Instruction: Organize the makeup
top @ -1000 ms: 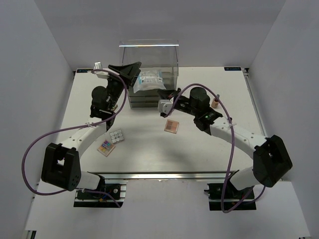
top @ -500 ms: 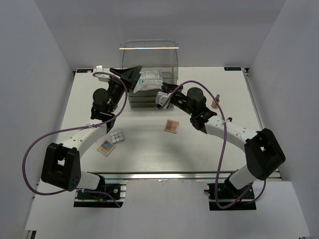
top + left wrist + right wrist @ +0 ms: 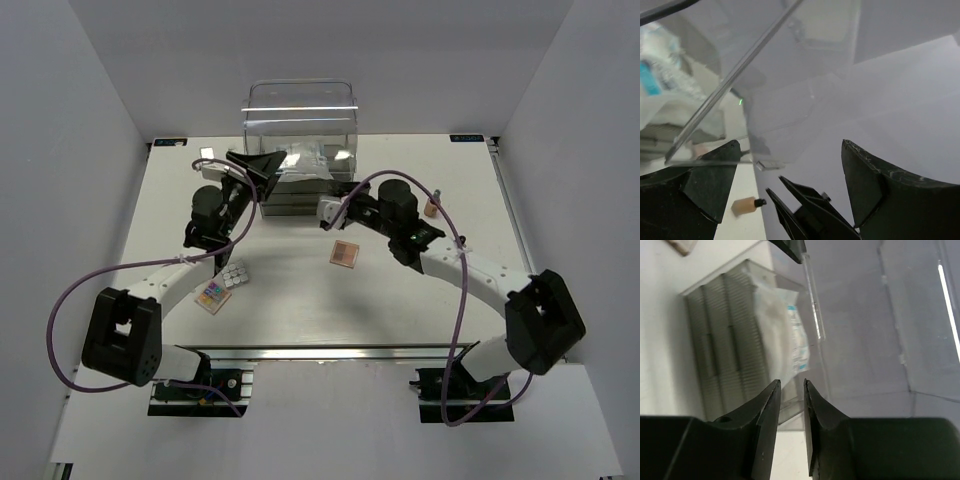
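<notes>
1. Lying in the top compartment of the clear acrylic box [image 3: 262, 205], the white-blue packet [image 3: 305, 163] sits just right of the left gripper [image 3: 258, 163] and just beyond the right gripper [image 3: 326, 208].
2. The left gripper stands with its jaws spread wide at the box's upper front-left corner. In its wrist view the edge of the clear lid [image 3: 735, 75] crosses above the left finger [image 3: 705, 182]. Whether a finger touches the lid cannot be told. The packet shows blurred at the far left of that view.
3. The right gripper [image 3: 790, 390] has its jaws only a narrow gap apart with nothing between them. It points at the front of the box. In its wrist view the packet [image 3: 782, 335] lies straight ahead of the fingertips, resting above the stacked drawers [image 3: 715, 340].
4. A flat peach palette [image 3: 344, 253] lies on the table [image 3: 300, 310] near the right gripper, on its near side and not touching it.
5. The white palette of round pans [image 3: 233, 275] and the multicoloured palette [image 3: 212, 295] lie just beside each other next to the left forearm, well back from the left gripper.
6. A tan bottle [image 3: 431, 207] is on the table right of the right wrist, apart from both grippers.
</notes>
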Action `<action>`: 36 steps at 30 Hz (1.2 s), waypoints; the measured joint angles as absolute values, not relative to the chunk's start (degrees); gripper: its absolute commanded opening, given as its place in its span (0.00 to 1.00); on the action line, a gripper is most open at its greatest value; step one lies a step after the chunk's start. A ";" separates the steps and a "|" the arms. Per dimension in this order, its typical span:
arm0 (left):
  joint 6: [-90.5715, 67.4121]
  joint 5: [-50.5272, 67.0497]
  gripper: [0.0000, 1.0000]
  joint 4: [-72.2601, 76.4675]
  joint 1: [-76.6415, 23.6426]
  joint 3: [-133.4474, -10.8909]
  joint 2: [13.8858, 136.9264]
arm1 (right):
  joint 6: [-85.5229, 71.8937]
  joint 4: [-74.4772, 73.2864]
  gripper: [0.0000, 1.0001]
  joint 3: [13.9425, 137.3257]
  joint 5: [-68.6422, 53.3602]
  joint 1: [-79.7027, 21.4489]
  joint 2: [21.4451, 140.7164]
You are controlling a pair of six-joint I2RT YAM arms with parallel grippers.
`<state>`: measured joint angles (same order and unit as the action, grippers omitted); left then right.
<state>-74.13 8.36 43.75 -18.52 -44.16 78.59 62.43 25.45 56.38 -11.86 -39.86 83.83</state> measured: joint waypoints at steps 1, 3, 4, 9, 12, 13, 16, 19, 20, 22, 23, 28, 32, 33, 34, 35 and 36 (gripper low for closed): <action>-74.13 8.03 0.93 41.95 -18.52 -44.01 78.28 | 62.48 23.57 0.32 55.37 -12.75 -39.86 82.30; -74.35 7.11 0.96 35.97 -18.52 -43.70 77.30 | 62.43 20.60 0.32 52.73 -14.11 -39.86 79.24; -74.61 6.55 0.97 32.32 -18.50 -43.55 76.71 | 62.33 19.66 0.33 51.03 -14.59 -39.86 77.65; -77.17 4.34 0.98 16.12 -18.50 -39.94 72.60 | 61.47 15.05 0.34 44.69 -15.59 -39.86 72.84; -78.81 2.74 0.98 9.23 -18.52 -36.07 69.28 | 60.25 13.19 0.35 43.40 -15.57 -39.86 72.31; -79.29 2.02 0.98 7.29 -18.52 -34.81 68.01 | 59.86 12.86 0.36 43.27 -15.55 -39.86 72.31; -80.66 0.23 0.88 5.39 -18.52 -31.59 65.21 | 58.15 12.32 0.35 43.27 -15.49 -39.86 72.31; -82.19 -0.84 0.55 8.60 -18.52 -28.10 64.40 | 55.72 11.60 0.16 43.31 -15.40 -39.81 72.34; -82.85 -0.99 0.49 11.09 -18.50 -26.72 64.90 | 54.63 10.96 0.08 43.55 -15.49 -39.68 72.40; -84.01 -1.10 0.40 15.77 -18.52 -24.77 66.65 | 51.42 8.56 0.00 45.04 -16.73 -39.22 72.90; -84.27 -1.08 0.40 18.33 -18.52 -23.97 67.94 | 50.02 7.60 0.00 45.95 -17.37 -38.89 73.23; -85.60 2.07 0.55 35.03 -18.61 -27.20 86.04 | 41.17 3.77 0.10 51.18 -22.87 -36.03 74.28; -87.33 4.21 0.58 45.39 -19.35 -32.23 98.08 | 35.94 3.01 0.20 51.99 -25.78 -34.57 73.97; -87.74 4.62 0.59 47.66 -19.55 -33.85 100.51 | 34.79 2.81 0.20 51.99 -26.28 -34.15 73.87; -88.03 4.99 0.59 49.76 -19.70 -35.44 102.67 | 34.06 2.76 0.21 51.99 -26.70 -33.78 73.76; -88.25 5.30 0.59 51.20 -19.86 -36.91 104.38 | 33.17 2.72 0.22 51.99 -27.20 -33.43 73.63; -88.47 5.45 0.59 52.36 -20.03 -38.54 105.97 | 32.58 2.70 0.22 51.99 -27.46 -33.10 73.45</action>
<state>-88.47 5.45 52.36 -20.03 -38.54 105.97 32.58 2.70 51.99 -27.46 -33.10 73.45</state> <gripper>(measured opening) 0.590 0.212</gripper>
